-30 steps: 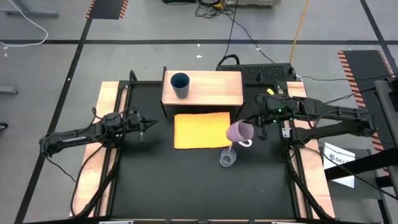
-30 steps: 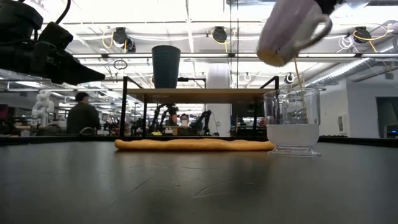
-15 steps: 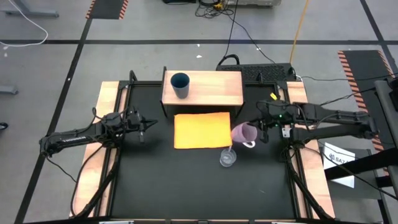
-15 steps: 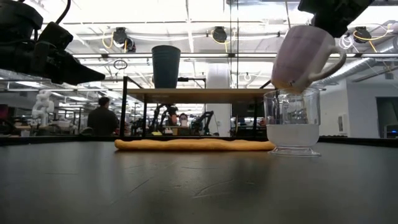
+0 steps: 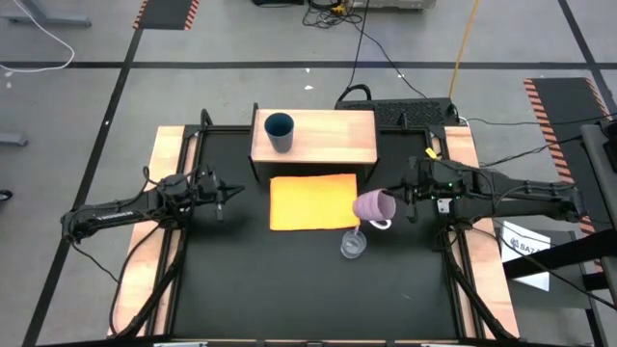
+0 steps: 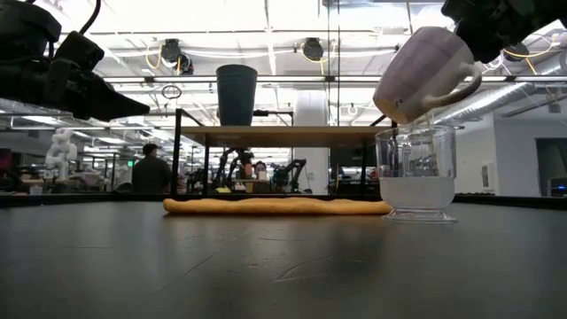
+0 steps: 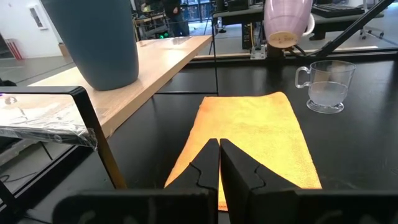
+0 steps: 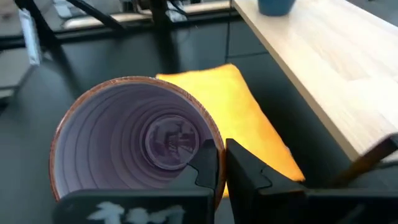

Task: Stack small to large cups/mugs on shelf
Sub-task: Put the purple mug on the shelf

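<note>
My right gripper (image 5: 397,203) is shut on the lilac mug (image 5: 374,205), which hangs tipped in the air just above the clear cup (image 6: 416,173). The clear cup stands on its base on the black table, by the orange sheet's right near corner (image 5: 353,245). The dark blue tumbler (image 5: 279,131) stands upright on the left part of the wooden shelf (image 5: 328,140). My left gripper (image 5: 229,192) is shut and empty, hovering left of the orange sheet. My right gripper holds the lilac mug by its rim (image 8: 210,135), one finger inside the mouth and one outside the wall. The fingers come about level from the table's right. The mug is lifted clear and tipped, mouth toward the gripper, base (image 6: 394,105) down-left, handle (image 6: 463,84) on its lower side.
A flat orange sheet (image 5: 310,200) lies on the table in front of the shelf. The shelf stands at the table's far middle on dark side supports (image 6: 178,155). People show in the room beyond the table in the low view (image 6: 151,170).
My right gripper has come down with the lilac mug toward the clear cup. The mug swung a little more upright over the cup half a second ago, then tipped back. The clear cup, the tumbler and my left arm have kept still.
</note>
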`<state>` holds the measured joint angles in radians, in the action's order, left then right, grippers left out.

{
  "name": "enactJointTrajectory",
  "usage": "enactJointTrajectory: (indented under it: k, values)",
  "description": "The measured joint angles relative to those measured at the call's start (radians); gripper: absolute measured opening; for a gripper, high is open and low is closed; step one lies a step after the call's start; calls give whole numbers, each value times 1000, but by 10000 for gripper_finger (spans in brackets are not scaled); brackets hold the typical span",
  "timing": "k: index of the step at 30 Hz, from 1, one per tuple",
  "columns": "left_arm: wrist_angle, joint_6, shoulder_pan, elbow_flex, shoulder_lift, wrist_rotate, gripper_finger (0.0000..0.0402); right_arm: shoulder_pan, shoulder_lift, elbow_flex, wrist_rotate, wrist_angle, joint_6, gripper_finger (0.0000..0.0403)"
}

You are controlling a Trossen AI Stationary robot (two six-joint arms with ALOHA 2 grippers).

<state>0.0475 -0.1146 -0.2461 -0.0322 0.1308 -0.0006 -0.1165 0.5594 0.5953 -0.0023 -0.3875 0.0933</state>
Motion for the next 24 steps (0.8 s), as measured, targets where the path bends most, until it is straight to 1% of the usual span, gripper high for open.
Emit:
enactJointTrajectory:
  k: [5,12,17,24]
  values:
    - [0,1,0,0,0,0,17,-1,-38,-74,0,99,0,8]
    - [0,4,0,0,0,0,17,-39,-60,-146,0,186,18,8]
    - [0,0,0,0,0,0,17,-52,-65,-196,-51,278,17,8]
    - [0,0,0,0,0,0,17,-96,-108,-263,-53,391,9,8]
